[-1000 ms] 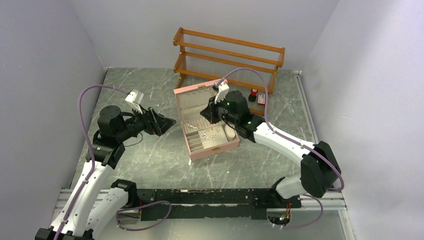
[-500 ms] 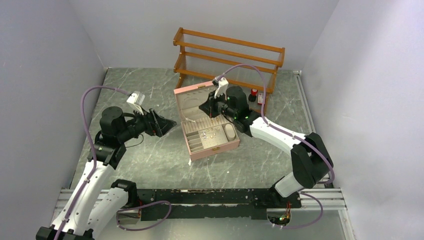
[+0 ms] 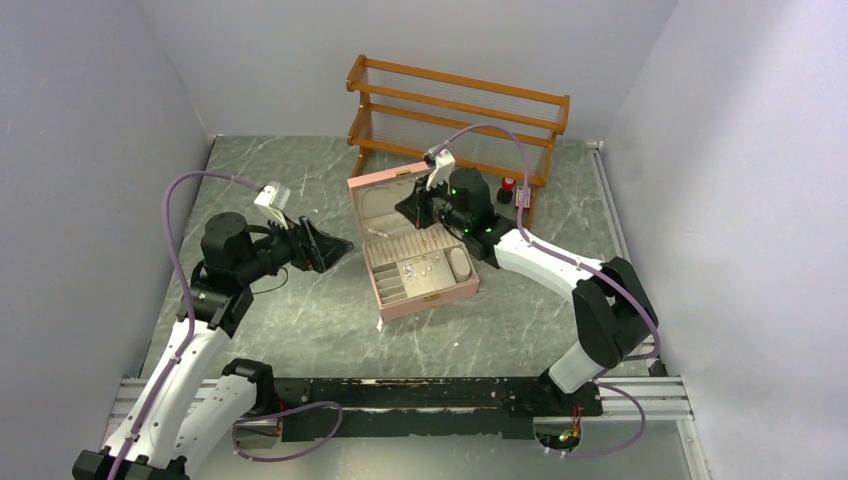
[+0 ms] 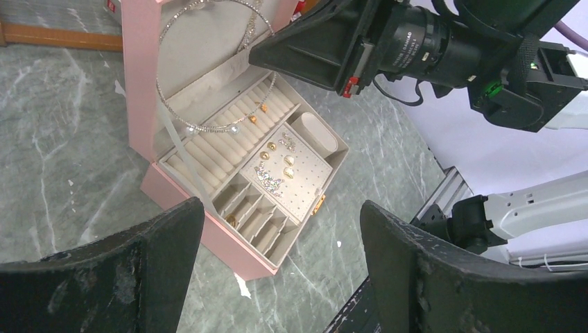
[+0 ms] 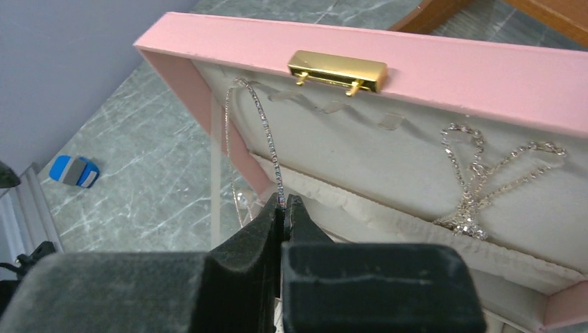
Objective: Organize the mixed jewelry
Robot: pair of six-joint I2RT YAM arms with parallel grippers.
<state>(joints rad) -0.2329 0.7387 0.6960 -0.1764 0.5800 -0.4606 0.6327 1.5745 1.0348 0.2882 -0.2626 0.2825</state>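
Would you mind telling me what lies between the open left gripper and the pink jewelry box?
Only bare marble tabletop: the top external view shows the left gripper stopped short of the pink jewelry box.

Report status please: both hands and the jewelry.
Right hand shut on chain necklace, up at pink box lid. Left hand open, empty. The right hand blocks the lid.

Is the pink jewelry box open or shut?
Open: the lid of the pink box stands upright, gold clasp on its top edge, compartments with earrings exposed. The right claw, shut on a thin chain, reaches inside the lid.
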